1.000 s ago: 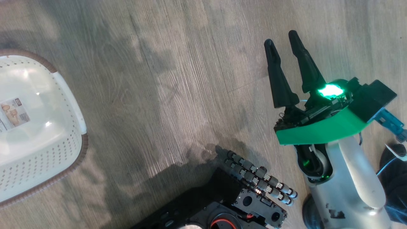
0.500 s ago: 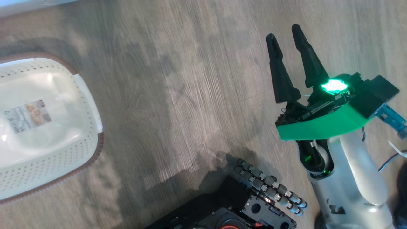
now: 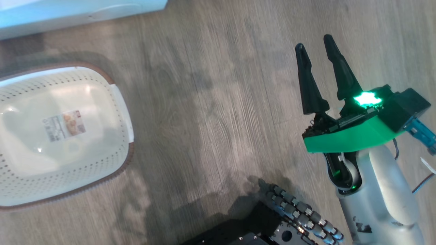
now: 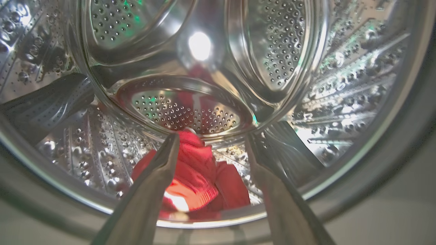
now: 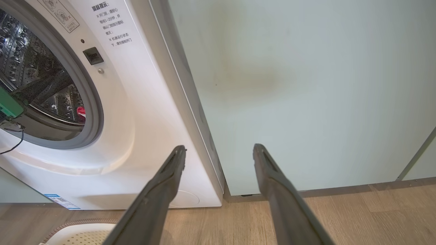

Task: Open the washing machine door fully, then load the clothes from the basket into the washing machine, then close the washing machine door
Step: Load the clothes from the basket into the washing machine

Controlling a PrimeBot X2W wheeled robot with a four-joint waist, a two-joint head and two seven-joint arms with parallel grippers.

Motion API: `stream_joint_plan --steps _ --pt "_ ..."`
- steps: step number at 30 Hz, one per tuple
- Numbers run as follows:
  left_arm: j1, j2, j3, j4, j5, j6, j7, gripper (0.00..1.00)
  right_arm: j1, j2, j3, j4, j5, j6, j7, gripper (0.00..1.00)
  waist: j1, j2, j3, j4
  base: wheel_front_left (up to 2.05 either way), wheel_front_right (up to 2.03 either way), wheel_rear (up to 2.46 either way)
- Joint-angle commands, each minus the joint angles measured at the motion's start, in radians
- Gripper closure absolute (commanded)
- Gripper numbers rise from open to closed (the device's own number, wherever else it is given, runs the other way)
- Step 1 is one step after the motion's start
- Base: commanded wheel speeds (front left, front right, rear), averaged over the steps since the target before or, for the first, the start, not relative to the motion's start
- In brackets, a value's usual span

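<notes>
OK, left hand (image 4: 213,136) is spread wide and holding nothing, fingers poked through the mouth of the steel drum (image 4: 102,146). The clothes (image 4: 197,173) lie red and bunched on the drum's bottom, just past the fingertips and low between them, apart from both fingers as far as I can see. So the load looks done to me. The basket (image 3: 121,112) sits on the floor (image 3: 218,119) off to the robot's left, its bottom bare but for the label sticker (image 3: 64,126).

On the other side, the right hand (image 5: 219,146) is also wide and empty, above the floor. It is aimed at the seam where the washing machine (image 5: 136,112) meets the pale cabinet panel (image 5: 306,85). The machine lies left of that hand's axis, with the drum opening further left again.

Next move turns on the washing machine door, and I can't tell which way it is swung. The latch slot (image 5: 92,55) sits on the side of the opening nearer the right hand, so my guess is that the hinge is on the far side, the left arm's side. That makes left the nearer arm for the close. It should back straight out along its finger axis first, since a sideways sweep risks clipping the grey ring (image 5: 97,115).
</notes>
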Motion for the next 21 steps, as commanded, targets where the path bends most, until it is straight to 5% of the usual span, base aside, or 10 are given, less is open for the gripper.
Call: stream_joint_plan --steps 1,12,21 --pt "0.032 0.04 0.028 -0.061 -0.006 0.013 0.0 0.0 0.034 -0.006 0.008 -0.026 -0.008 0.0 -0.009 0.0 0.0 -0.0001 -0.023 0.016 0.0 0.0 0.0" --pt "0.389 0.006 0.022 -0.363 -0.034 0.092 0.0 0.0 0.067 -0.006 -0.035 -0.002 -0.066 0.0 -0.009 0.0 0.0 -0.0001 -0.134 0.09 0.0 0.0 0.0" --pt "0.638 -0.075 0.041 -0.474 -0.051 0.169 -0.058 0.0 0.105 -0.006 -0.076 0.022 -0.116 0.0 -0.009 0.0 0.0 -0.0001 -0.235 0.168 0.0 0.0 0.0"
